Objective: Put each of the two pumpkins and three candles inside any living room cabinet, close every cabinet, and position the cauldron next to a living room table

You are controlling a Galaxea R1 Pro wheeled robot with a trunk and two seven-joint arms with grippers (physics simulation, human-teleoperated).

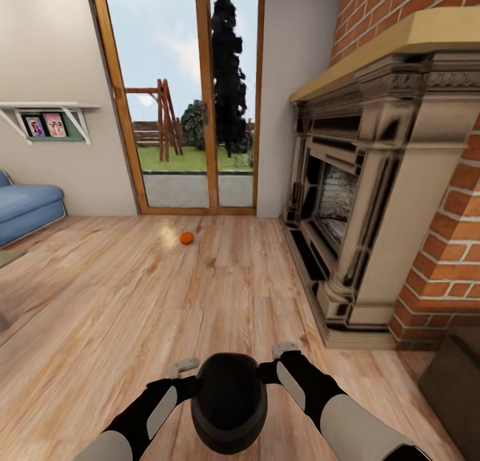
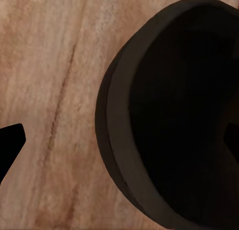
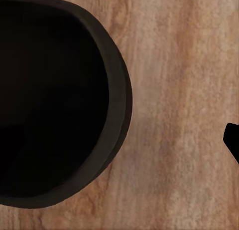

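The step in hand looks like the cauldron's: it is being carried between both arms toward some table, and no table shows here. Close below the head camera the cauldron [image 1: 229,403] sits mouth up, clear of the wood floor [image 1: 133,301], with the left pincer [image 1: 185,366] against its left flank and the right pincer [image 1: 285,350] against its right. Each wrist view looks down past the rim, the left one on the cauldron's dark mouth [image 2: 184,115] and the right one likewise [image 3: 50,100], with floorboards beyond. One finger of each pincer seems to reach inside the mouth and the other to stay outside, so both appear clenched on the wall of the pot, though the contact itself is hidden.

Further off, to the right, stands the carved fireplace [image 1: 360,201] in its brick wall [image 1: 453,248]. Beyond mid-floor a pumpkin [image 1: 187,238] lies before the glass door [image 1: 187,101], well apart from both pincers; it still needs putting away. A blue sofa [image 1: 23,208] edges the left.

Next, I judge, the base must turn to find a table while both pincers hold evenly, lest the pot tip.
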